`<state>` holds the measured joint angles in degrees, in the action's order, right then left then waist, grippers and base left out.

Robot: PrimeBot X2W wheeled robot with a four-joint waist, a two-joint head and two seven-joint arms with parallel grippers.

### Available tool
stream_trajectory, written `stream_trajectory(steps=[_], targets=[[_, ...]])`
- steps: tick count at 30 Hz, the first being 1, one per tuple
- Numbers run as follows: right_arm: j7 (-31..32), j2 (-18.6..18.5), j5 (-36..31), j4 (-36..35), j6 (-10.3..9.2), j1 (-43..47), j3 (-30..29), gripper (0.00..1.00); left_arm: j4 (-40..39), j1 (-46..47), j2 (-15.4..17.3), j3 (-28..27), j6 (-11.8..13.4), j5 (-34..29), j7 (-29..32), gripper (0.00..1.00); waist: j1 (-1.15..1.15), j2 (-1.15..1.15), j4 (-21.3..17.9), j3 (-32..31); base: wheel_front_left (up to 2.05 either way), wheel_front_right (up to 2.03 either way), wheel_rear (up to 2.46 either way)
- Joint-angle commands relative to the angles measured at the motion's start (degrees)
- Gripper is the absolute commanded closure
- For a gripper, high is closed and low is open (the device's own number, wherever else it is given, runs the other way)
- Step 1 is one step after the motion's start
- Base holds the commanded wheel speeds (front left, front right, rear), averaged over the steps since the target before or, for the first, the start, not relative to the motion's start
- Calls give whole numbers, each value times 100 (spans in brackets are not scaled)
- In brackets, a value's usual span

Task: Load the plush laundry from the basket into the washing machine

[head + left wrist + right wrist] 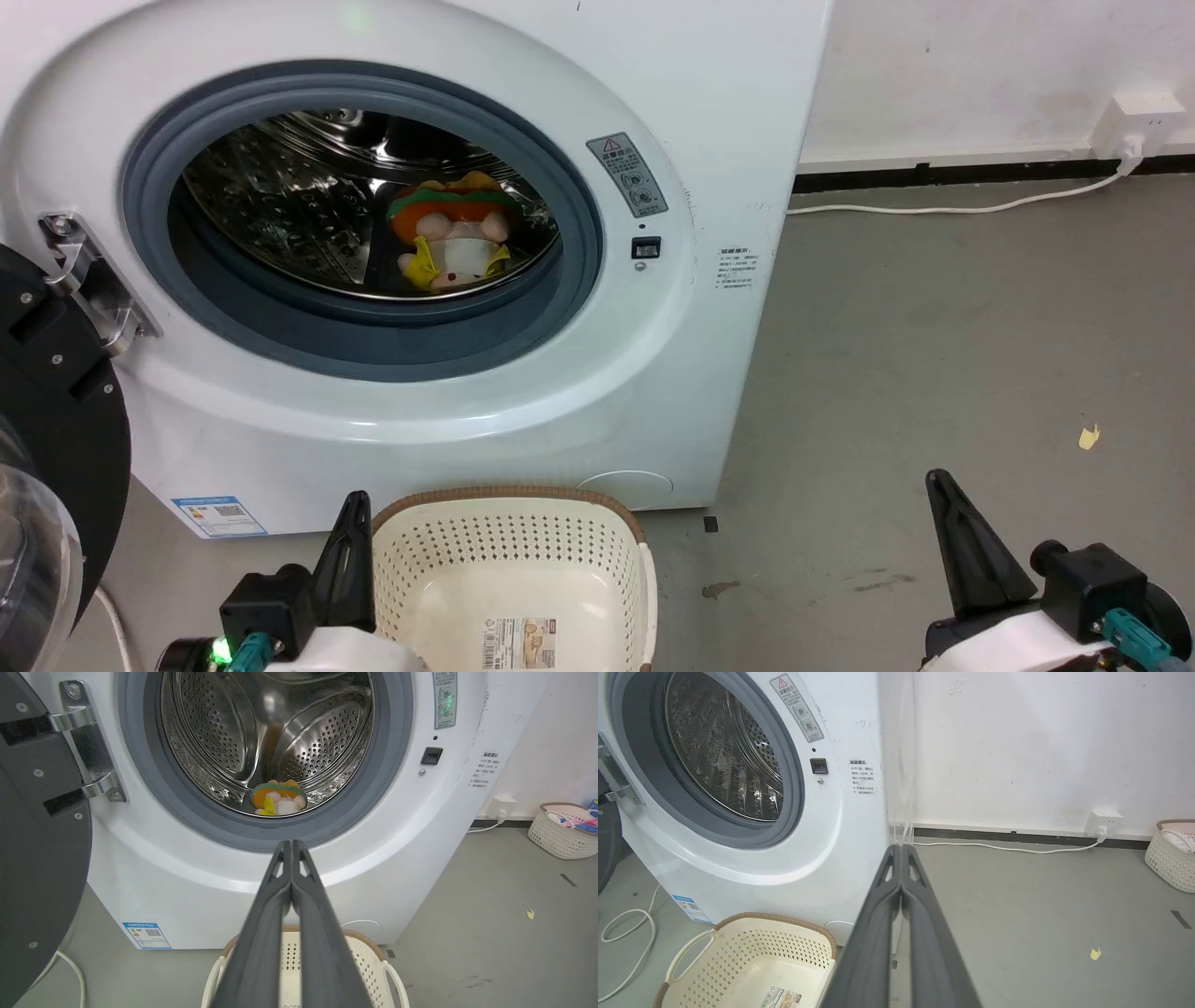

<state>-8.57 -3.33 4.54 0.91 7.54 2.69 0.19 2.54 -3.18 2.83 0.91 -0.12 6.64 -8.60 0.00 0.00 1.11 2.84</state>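
Orange-and-green-topped, pale pink plush laundry (453, 233) is lying inside the steel drum of the large white front-loading washing machine (672, 392), so loading is looking done. The cream perforated plastic basket (509, 546) is sitting just before it, holding only a sticker. The left gripper (290, 845) and right gripper (901, 848) are pressing their dark fingers together on nothing. The black-rimmed door (65, 448) is hanging open, blocking nothing. A yellow scrap (1089, 436) is lying well aside.

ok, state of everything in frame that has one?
washing machine: door open
plush laundry: lying inside the drum
basket: upright, no laundry seen inside
left gripper: shut, holding nothing
right gripper: shut, holding nothing
wall socket: cable plugged in
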Motion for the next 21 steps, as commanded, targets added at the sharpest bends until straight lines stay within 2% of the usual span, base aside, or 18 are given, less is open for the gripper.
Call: stream_trajectory(steps=[1,21], targets=[[38,20,-35,-30,-2,-100,-9,100,-31,114,2,-17,5,-54,46,100,0,0,-2,-6,0,0,0],[296,28,-167,-49,-3,-153,-12,100,-101,178,3,-40,7,-247,303,100,0,0,-37,-94,0,0,0]])
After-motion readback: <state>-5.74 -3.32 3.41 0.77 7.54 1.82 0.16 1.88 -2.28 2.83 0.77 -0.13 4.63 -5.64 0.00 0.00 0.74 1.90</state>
